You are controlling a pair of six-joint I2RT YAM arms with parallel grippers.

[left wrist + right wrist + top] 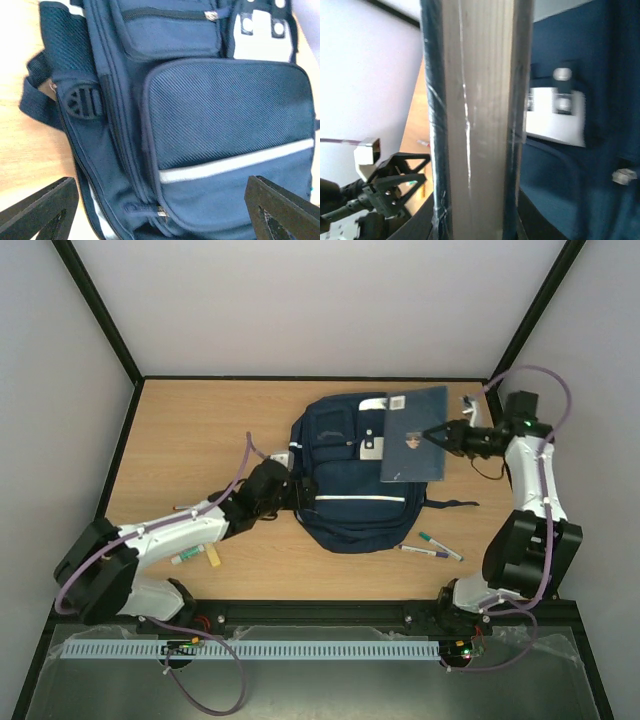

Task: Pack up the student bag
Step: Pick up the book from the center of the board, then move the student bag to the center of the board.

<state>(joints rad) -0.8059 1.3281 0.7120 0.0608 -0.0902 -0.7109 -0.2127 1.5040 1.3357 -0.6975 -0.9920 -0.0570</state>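
Far left on the counter (190, 430): a green-capped marker (187, 559) and a short yellowish stick (212, 556), both just beside the left arm. The left tool (296, 490) is at the left edge of the student bag (345, 500). In the left wrist view the left tool (162, 205) is released, fingers (47, 207) spread wide with nothing between them, over the bag's (225, 115) ribbed front pocket and white stripe.

The bag lies flat, front up, at the middle of the counter, a bit toward the far side, with dark straps trailing out to its right.

A dark-blue notebook (412, 435) overlaps the bag's top-right corner in the top view; can't tell if it touches the bag. The right tool (440, 435) is clenched on the notebook's right edge. The right wrist view shows the notebook (470, 125) edge-on with pale pages, the bag (580, 175) and its grey-white patch behind.

Two markers (432, 548) lie on the counter near the bag's lower right.
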